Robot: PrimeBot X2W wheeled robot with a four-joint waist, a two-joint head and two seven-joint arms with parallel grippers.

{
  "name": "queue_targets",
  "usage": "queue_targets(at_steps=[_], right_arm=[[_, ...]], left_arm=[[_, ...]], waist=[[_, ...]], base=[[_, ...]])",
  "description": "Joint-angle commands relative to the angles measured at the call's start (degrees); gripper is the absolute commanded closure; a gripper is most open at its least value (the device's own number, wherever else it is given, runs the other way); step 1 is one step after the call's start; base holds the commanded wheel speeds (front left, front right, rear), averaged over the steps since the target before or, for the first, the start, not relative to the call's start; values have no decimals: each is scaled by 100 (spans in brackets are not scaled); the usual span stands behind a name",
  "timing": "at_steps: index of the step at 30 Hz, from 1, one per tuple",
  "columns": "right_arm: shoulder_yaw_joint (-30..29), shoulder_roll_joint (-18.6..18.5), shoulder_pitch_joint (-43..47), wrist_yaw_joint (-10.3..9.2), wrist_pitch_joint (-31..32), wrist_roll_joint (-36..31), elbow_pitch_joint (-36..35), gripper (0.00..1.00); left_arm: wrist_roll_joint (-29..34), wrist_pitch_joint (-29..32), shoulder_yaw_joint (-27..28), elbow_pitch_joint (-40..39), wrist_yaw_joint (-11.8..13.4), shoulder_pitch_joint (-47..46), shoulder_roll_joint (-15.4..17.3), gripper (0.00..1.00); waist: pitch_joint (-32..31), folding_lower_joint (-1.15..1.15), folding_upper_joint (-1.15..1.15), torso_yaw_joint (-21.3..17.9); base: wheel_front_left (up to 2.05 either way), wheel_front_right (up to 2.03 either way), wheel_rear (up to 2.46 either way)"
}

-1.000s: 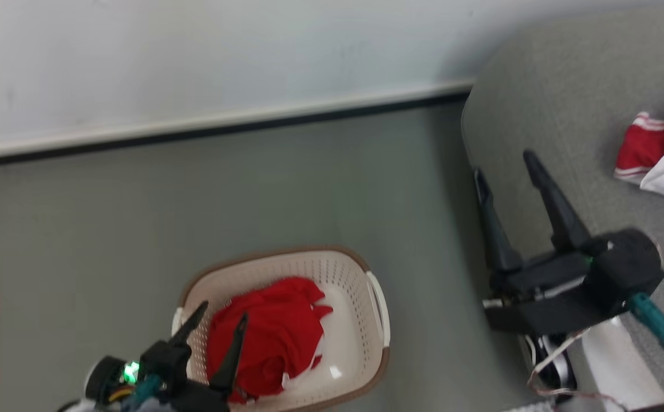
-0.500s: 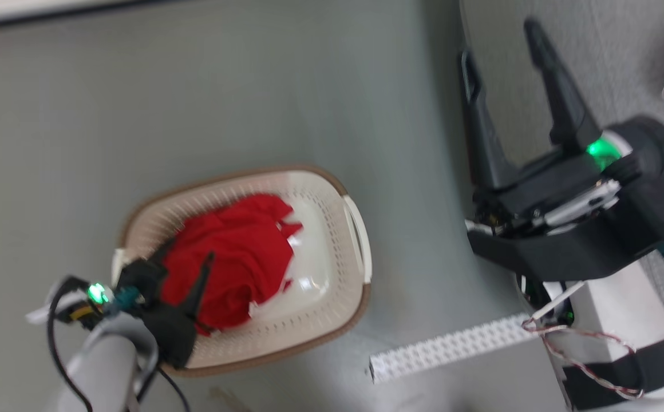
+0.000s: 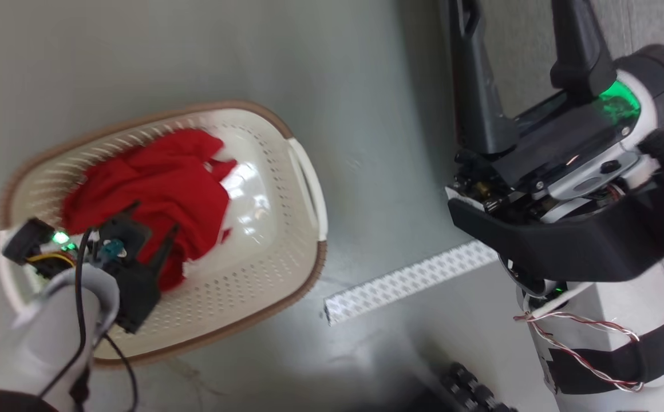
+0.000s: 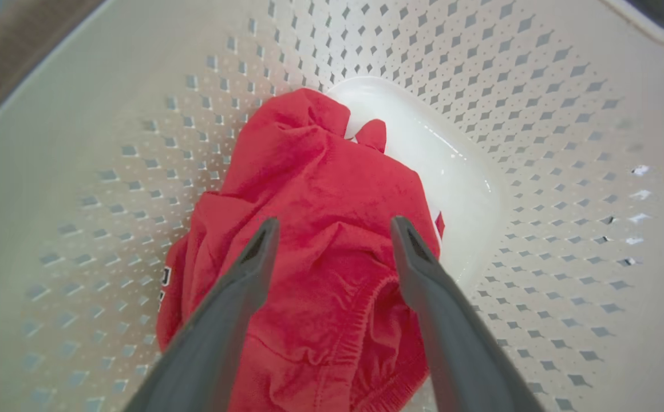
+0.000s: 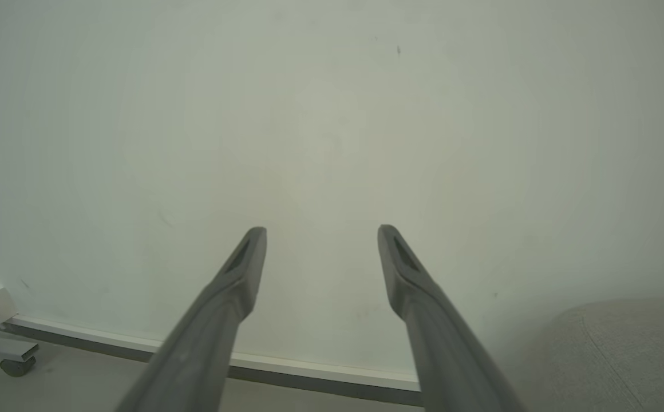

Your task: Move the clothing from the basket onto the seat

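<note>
Left wrist view: left fingers [image 4: 234,297], spread and empty, hover over clothing [image 4: 320,189] in basket [image 4: 538,171].

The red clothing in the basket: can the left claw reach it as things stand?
Probably yes. The left claw stands open directly over the red clothing, already inside the basket, and nothing lies between the two.

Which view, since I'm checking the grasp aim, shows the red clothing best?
The left wrist view: the clothing lies close in the basket, framed by the left claw. The head view shows it smaller, partly behind that claw. The right wrist view faces a wall.
</note>
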Motion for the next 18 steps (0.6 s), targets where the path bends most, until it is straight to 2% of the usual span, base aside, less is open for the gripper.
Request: queue_targets(at_steps=[1, 6, 13, 18], right_arm=[[5, 45, -82, 0, -6, -4, -44, 0], [-22, 175, -139, 0, -6, 20, -215, 0], [-45, 258, 65, 0, -6, 32, -327, 0], [-68, 283, 81, 0, -6, 16, -347, 0]], left_arm=[[35, -20, -8, 49, 1, -74, 102, 0], [-44, -20, -467, 358, 0, -486, 240, 0], [-108, -20, -1087, 728, 0, -1031, 137, 0], [-14, -20, -1237, 872, 90, -1271, 95, 0]], waist=[[517, -1, -2, -452], [790, -1, -2, -576], [1034, -1, -2, -554], [1140, -1, -2, -527]], base=[[0, 0, 0], [0, 0, 0], [0, 0, 0], [0, 0, 0]])
